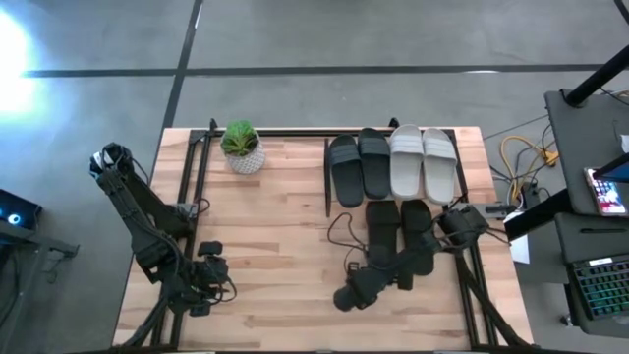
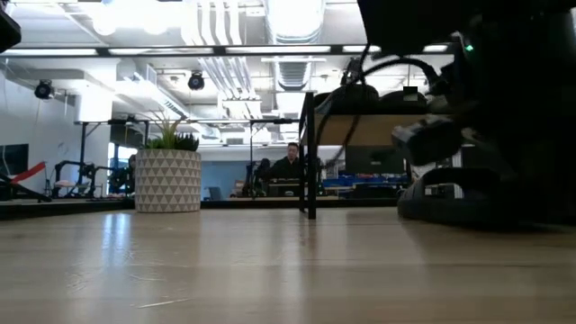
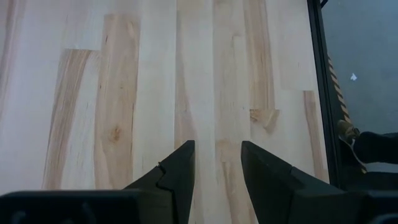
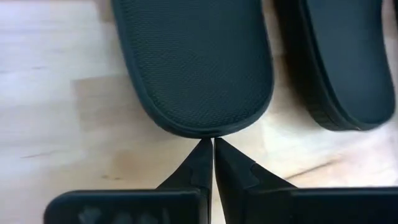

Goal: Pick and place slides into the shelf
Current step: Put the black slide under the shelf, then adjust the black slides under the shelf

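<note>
- Right pincer sits low on the bench, fingers pressed together with nothing between them, tips right at the heel edge of a black slide; whether they touch it, I cannot tell.
- That closed, flat pose looks like a pushing setup to me: nudge the slide forward rather than lift it.
- From above, the right pincer lies just behind the loose black pair, which sits on the bench in front of the shelf.
- Second black slide of that pair lies just beside the first, toes pointing the same way, towards the shelf.
- Four slides are lined up side by side in the shelf area: a black pair and a light grey pair, heels facing the arms. By my reckoning two thirds of the job is done.
- Left pincer waits on its own side of the bench, fingers partly open, holding nothing, only bare wood beneath.
- A potted plant stands at the far edge, well apart from the action.
</note>
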Controlling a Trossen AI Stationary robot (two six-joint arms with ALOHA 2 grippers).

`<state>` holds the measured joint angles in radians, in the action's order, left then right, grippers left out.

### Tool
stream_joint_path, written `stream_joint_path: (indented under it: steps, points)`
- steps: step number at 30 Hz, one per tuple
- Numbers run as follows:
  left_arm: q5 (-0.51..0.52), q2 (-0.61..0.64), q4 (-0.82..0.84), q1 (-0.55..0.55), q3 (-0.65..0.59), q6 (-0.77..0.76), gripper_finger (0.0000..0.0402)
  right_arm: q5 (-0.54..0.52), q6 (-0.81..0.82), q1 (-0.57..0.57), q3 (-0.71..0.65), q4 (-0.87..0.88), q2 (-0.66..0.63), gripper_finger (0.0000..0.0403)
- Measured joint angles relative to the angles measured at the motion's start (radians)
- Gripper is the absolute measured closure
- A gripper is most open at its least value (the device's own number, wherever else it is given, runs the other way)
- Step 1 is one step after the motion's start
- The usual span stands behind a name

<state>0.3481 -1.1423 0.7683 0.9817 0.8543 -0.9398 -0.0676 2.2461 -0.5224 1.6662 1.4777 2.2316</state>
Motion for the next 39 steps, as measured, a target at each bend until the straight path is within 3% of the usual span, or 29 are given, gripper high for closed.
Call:
stream_joint_path:
  steps: [4, 11, 18, 22, 25, 28, 39]
  points:
    - [0.0, 0.0, -0.001, 0.0, -0.001, 0.0, 0.0286, -0.068, -0.002, 0.0, 0.003, -0.002, -0.013, 0.0394]
    - [0.0, 0.0, -0.001, 0.0, -0.002, -0.02, 0.0286, -0.036, -0.052, 0.009, -0.004, 0.026, -0.038, 0.0394]
    - [-0.003, 0.0, -0.003, 0.001, -0.003, -0.05, 0.0286, 0.068, -0.115, -0.084, 0.048, 0.012, -0.059, 0.0394]
    - [-0.003, 0.0, -0.011, 0.001, -0.003, -0.051, 0.0286, 0.115, 0.057, -0.189, 0.061, 0.019, -0.104, 0.0394]
    - [-0.004, 0.0, -0.035, 0.001, -0.003, -0.051, 0.0286, 0.265, 0.11, -0.256, 0.053, 0.084, -0.132, 0.0394]
    - [-0.004, 0.0, -0.055, 0.001, -0.003, -0.051, 0.0286, 0.317, 0.118, -0.303, 0.047, 0.087, -0.146, 0.0394]
    - [-0.004, 0.0, -0.08, 0.001, -0.004, -0.052, 0.0286, 0.353, 0.137, -0.349, -0.211, 0.083, -0.196, 0.0394]
